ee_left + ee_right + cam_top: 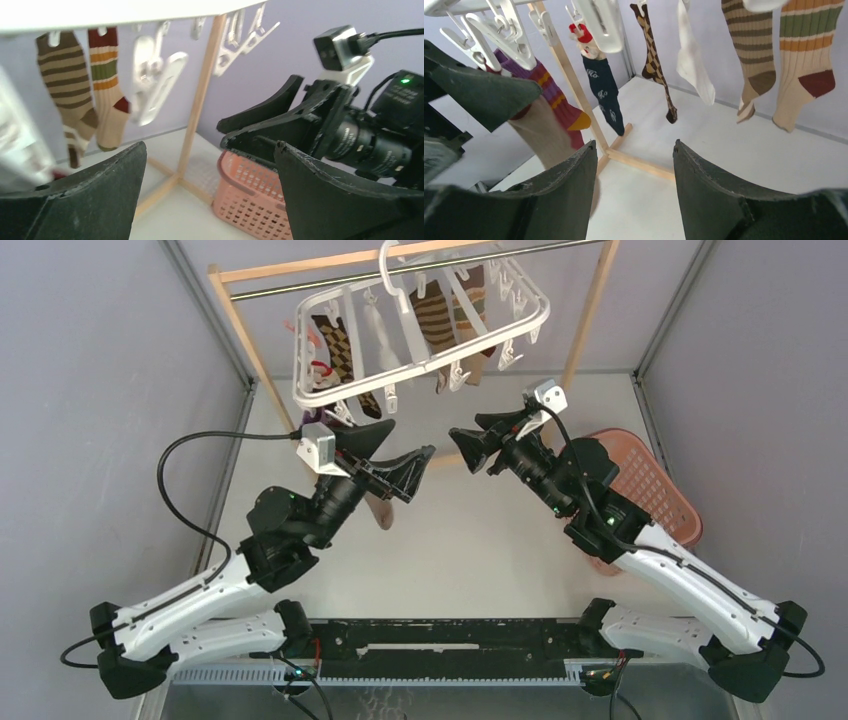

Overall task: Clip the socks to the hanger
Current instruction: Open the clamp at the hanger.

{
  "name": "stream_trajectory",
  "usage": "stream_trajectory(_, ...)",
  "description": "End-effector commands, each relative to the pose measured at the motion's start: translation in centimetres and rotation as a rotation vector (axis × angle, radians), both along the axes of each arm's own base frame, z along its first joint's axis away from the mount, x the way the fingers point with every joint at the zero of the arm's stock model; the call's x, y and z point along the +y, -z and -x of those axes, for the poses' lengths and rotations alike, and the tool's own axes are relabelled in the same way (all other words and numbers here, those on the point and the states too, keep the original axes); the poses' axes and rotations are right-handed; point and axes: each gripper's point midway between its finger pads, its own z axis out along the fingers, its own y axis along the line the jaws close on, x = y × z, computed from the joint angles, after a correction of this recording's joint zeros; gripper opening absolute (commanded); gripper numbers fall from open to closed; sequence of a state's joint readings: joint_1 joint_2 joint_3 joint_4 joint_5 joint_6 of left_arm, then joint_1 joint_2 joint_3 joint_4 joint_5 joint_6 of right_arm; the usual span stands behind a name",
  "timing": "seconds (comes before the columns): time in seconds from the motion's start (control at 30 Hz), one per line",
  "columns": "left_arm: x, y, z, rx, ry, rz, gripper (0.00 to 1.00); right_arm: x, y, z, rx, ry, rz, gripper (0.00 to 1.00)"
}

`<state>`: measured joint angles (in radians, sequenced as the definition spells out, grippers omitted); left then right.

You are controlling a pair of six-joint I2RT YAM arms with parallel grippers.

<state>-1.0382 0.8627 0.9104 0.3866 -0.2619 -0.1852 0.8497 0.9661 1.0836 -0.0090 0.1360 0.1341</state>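
Observation:
The white hanger (330,390) hangs by its hook from the rack's metal rod. Clipped under it are a brown argyle sock (340,345), a white sock (385,345), a brown striped sock (435,315) and a tan-green-red sock (468,305). The right wrist view also shows a navy sock, a purple sock and a beige sock hanging at the frame's left end. My left gripper (411,437) is open and empty below the frame's front edge. My right gripper (465,426) faces it, open and empty. Both wrist views show spread jaws (210,145) (635,142).
The wooden rack (590,310) stands behind both grippers, its foot on the white table (639,162). A pink slotted basket (650,485) lies on the table under the right arm and shows in the left wrist view (255,195). Several free white clips (155,85) hang from the frame.

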Motion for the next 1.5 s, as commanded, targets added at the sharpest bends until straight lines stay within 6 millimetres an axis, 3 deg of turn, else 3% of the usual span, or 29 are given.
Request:
stream_trajectory(0.0, 2.0, 2.1, -1.1, 0.0, -0.125, -0.047, 1.0, 1.1, -2.1, -0.2, -0.079, -0.009, -0.045, 0.64)
stream_trajectory(0.17, 3.8, 3.0, -2.6, 0.009, -0.236, -0.048, 1.0, 2.2, -2.5, -0.4, -0.104, -0.025, -0.045, 0.64)
stream_trajectory(0.37, 4.5, 3.7, -3.6, 0.017, -0.275, -0.056, 1.0, 2.4, -3.8, -0.2, -0.17, -0.006, -0.03, 0.64)
stream_trajectory(0.63, 4.5, 3.7, -3.3, 0.011, -0.262, -0.06, 1.0, 4.4, -4.6, 0.2, -0.246, -0.011, 0.006, 0.8)
stream_trajectory(0.9, 4.3, 4.4, -3.5, 0.005, -0.27, -0.082, 1.0, 6.8, -6.1, 1.5, -0.342, 0.008, 0.054, 0.8)
stream_trajectory(1.47, 4.5, 6.1, -3.1, 0.007, -0.257, -0.109, 1.0, 10.1, -6.9, 0.0, -0.369, 0.019, 0.091, 0.77)
